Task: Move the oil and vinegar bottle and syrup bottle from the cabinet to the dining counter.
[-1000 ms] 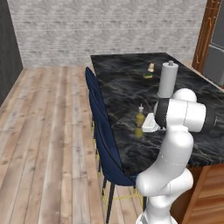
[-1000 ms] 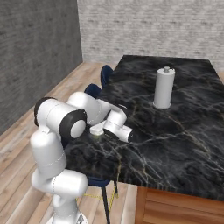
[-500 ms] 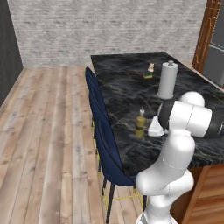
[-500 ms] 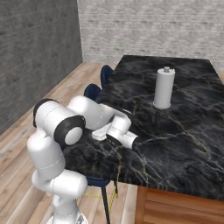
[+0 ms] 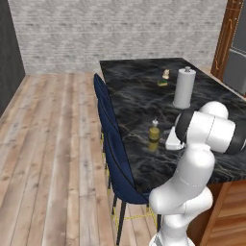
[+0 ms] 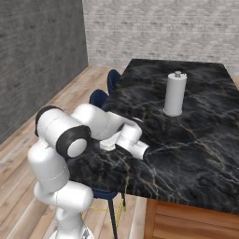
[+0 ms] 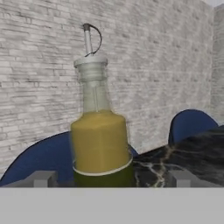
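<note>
Oil and vinegar bottle (image 7: pixel 99 131) — slim, glassy

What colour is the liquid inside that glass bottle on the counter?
Yellow-green, darker near the base of the oil and vinegar bottle; the hand view shows it best.

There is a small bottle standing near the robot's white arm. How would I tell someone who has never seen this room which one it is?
Find the big black marble counter with pale gold veins. Near its edge by the blue stools stands a slim glass bottle of yellow-green liquid with a narrow neck and thin spout, just in front of the open gripper. The tall white paper-towel roll farther back is far larger.
</note>
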You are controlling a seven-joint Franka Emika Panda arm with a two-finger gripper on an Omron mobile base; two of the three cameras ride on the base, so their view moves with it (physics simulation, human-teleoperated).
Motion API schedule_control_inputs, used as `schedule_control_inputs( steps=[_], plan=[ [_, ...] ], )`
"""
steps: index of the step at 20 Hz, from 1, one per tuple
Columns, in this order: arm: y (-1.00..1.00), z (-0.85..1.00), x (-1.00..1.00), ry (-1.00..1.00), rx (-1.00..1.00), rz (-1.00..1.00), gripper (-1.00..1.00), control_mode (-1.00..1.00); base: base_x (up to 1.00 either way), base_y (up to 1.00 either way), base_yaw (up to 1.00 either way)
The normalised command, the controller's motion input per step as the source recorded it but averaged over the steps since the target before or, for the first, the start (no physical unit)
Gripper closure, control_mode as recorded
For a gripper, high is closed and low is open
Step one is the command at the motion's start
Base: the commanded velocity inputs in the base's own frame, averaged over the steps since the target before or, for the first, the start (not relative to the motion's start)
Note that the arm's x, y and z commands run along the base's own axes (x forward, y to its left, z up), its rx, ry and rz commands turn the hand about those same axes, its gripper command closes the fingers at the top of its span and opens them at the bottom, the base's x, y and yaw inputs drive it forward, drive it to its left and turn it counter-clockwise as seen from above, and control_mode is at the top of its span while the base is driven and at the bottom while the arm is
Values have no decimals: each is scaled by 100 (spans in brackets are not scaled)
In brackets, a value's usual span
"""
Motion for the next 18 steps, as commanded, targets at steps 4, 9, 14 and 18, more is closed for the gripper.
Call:
schedule_control_inputs(
  steps=[4,9,14,18],
  plan=[
    [-17,27,-38,-2,0,-3,-100,-100,0,0,0],
    [-11,44,-71,-6,0,-6,-100,-100,0,0,0],
    [0,59,-81,-9,0,-8,-100,-100,0,0,0],
    [0,66,-87,-3,0,-10,-100,-100,0,0,0]
  ],
)
